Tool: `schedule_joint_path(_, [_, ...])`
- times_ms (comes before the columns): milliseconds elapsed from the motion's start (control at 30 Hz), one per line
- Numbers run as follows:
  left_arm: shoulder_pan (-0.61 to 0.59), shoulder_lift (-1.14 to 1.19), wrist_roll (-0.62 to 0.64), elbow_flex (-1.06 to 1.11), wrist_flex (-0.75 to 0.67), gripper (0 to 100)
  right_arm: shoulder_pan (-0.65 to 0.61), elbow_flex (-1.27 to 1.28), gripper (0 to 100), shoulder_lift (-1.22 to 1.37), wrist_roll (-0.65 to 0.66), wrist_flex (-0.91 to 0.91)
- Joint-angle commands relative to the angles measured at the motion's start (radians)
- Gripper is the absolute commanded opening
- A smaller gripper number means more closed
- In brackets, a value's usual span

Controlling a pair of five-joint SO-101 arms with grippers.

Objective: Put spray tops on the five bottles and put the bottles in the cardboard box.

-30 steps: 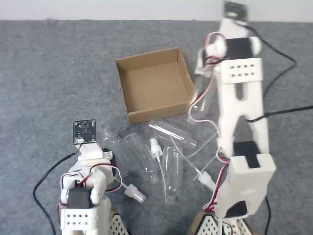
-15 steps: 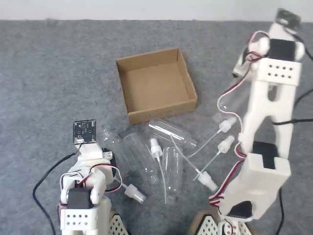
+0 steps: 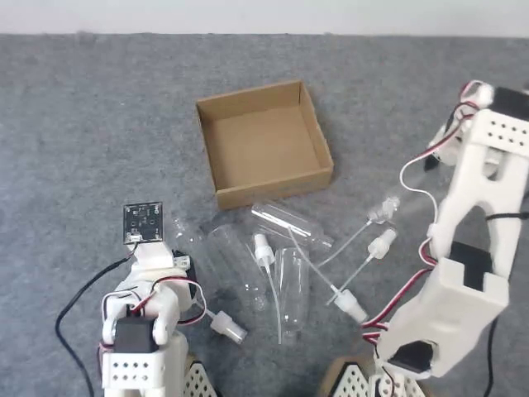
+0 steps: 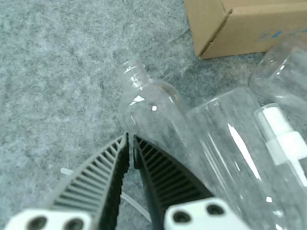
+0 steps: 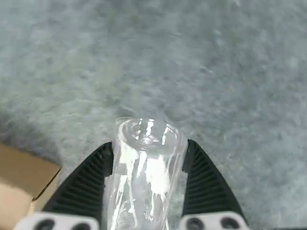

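Several clear bottles without tops lie on the grey carpet in front of the cardboard box (image 3: 264,141), among them one (image 3: 289,222) close to the box and one (image 3: 291,285) nearer the arms. White spray tops with thin tubes lie around them (image 3: 382,242) (image 3: 263,248) (image 3: 227,324). My right gripper (image 5: 148,146) is shut on a clear bottle (image 5: 146,167), closed base pointing away from the wrist, held over bare carpet to the right of the box. My left gripper (image 4: 130,138) is shut and empty, its tips right beside a lying bottle (image 4: 148,110).
The right arm (image 3: 471,248) stretches along the table's right side. A box corner (image 5: 19,184) shows near the held bottle. A second bottle (image 4: 230,143) and a spray top (image 4: 280,139) lie beside the left gripper. Open carpet lies left of the box.
The right arm has swung from beside the box out to the right. The left arm and the things on the carpet have not moved.
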Motion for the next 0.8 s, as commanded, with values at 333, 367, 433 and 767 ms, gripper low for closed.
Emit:
schedule_joint_path(333, [0.002, -0.012, 0.005, -0.012, 0.002, 1, 0.205, 0.158, 1.3, -0.025, -0.255, 0.025])
schedule_joint_path(367, [0.002, -0.012, 0.005, -0.012, 0.002, 1, 0.219, 0.178, 1.3, -0.025, -0.262, 0.008])
schedule_joint_path(433, [0.002, -0.012, 0.005, -0.012, 0.002, 1, 0.245, 0.229, 1.3, -0.025, -0.273, -0.048])
schedule_joint_path(767, [0.002, -0.012, 0.005, -0.012, 0.002, 1, 0.288, 0.431, 3.5, -0.025, -0.275, -0.306])
